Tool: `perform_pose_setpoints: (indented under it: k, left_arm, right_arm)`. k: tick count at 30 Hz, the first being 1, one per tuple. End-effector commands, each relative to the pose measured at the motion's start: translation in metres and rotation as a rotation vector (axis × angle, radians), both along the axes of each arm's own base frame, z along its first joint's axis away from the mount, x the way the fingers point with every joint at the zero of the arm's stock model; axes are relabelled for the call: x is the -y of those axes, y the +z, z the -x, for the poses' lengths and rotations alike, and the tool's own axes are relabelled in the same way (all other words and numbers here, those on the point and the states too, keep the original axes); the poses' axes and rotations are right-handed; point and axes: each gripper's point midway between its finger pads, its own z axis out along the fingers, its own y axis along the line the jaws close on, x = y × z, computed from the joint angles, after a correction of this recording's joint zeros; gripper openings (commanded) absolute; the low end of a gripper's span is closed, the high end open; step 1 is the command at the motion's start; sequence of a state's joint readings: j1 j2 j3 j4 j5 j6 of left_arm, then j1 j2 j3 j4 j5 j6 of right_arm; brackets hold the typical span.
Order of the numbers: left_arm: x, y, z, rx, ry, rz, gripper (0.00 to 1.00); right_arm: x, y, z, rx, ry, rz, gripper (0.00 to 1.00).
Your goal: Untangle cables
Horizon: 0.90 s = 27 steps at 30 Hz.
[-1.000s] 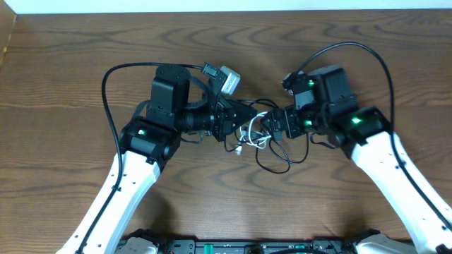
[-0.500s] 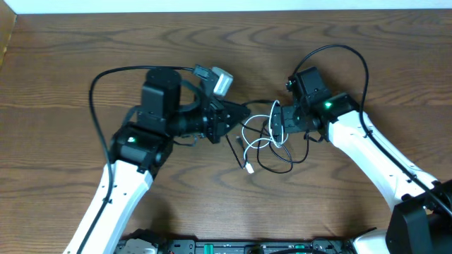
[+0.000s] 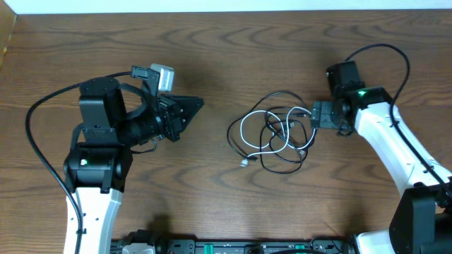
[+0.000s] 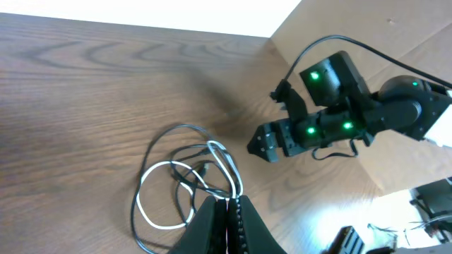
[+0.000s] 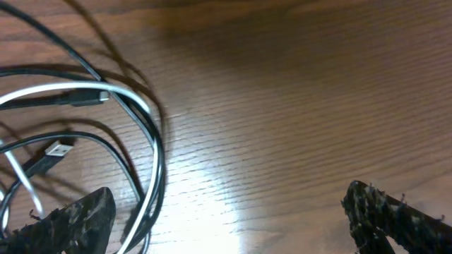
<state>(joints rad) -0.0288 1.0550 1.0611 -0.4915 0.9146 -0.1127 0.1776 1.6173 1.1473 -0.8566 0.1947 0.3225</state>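
Observation:
The cables (image 3: 272,134) lie in a loose tangle on the wooden table: a white one (image 3: 242,134) looped through black ones (image 3: 281,166). My left gripper (image 3: 192,107) is shut and empty, well to the left of the tangle. In the left wrist view its jaws (image 4: 229,203) are closed, with the white loop (image 4: 140,204) and black cords (image 4: 161,139) beyond them. My right gripper (image 3: 312,116) is open at the tangle's right edge. In the right wrist view (image 5: 233,219) the white cable (image 5: 127,95) and black cords (image 5: 42,35) pass its left finger, nothing between the jaws.
A small plug end (image 5: 56,149) lies among the loops. The right arm (image 4: 332,120) shows in the left wrist view. The table's far edge (image 3: 226,11) meets a white wall. Thick black arm wires (image 3: 42,120) arc beside each arm.
Both arms have drawn apart, the left far to the left and the right to the right. The cables were let go and now lie spread on the table.

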Motion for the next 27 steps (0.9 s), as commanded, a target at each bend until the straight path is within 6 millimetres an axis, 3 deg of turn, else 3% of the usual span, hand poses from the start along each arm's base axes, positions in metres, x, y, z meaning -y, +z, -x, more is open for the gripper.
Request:
perform_pose_setpoints:
  k: [1,8,10,17,27]
  left_arm:
    - [0.0,0.008,0.001,0.044,-0.021,-0.011,0.08]
    - [0.0,0.002,0.005,0.027,-0.029,-0.023,0.08]
    - [0.0,-0.002,0.007,0.017,-0.037,-0.035,0.08]
    - [0.0,-0.007,0.01,-0.004,-0.043,-0.043,0.08]
    - [0.0,-0.014,0.012,-0.033,-0.044,-0.043,0.08]
  right_arm:
    - [-0.009,-0.005,0.002,-0.03,0.102,-0.054,0.99]
    - [-0.078,0.002,0.012,-0.037,0.482,-0.359,0.99]
    - [-0.089,0.005,0.015,-0.033,0.517,-0.422,0.99]
    - [-0.115,0.016,0.022,-0.026,0.56,-0.578,0.99]
    - [-0.119,0.012,0.017,-0.03,0.466,-0.526,0.99]
